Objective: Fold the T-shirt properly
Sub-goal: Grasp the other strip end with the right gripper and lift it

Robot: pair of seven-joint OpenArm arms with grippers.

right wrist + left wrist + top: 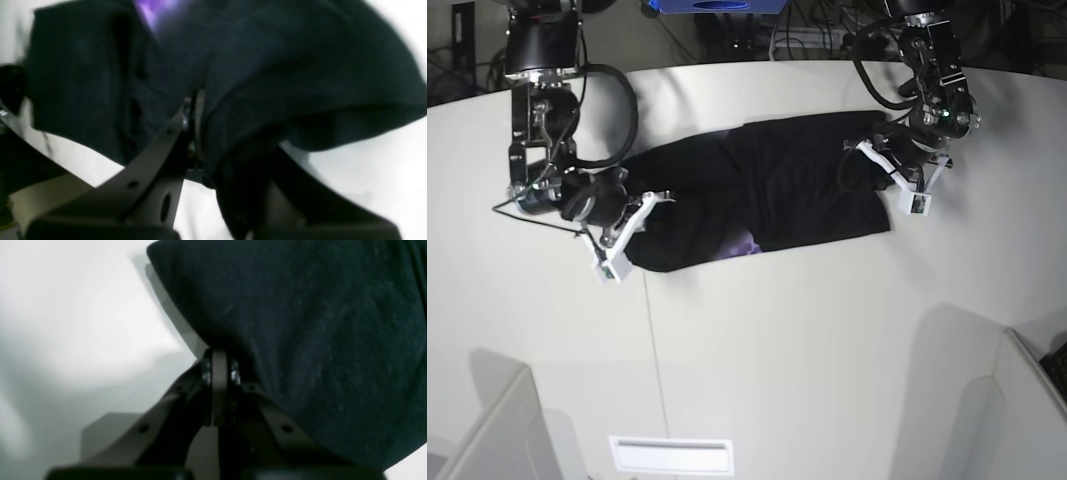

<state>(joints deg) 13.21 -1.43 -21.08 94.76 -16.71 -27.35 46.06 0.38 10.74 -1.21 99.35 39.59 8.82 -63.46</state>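
Left gripper (pixel 218 365) I see pinching the T-shirt's (pixel 777 190) edge, jaws pressed together; right gripper (pixel 195 110) likewise clamps black cloth on the white table (pixel 807 340).

A white table (pixel 777 340) is seen filling most of the base view. Cables (pixel 797 35) are seen at the upper edge, and a blue object (pixel 717 5) at top centre.

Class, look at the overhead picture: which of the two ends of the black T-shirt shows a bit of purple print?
The end of the T-shirt by the right gripper, on the picture's left: a purple patch peeks out along its lower edge. The left gripper's end is plain black.
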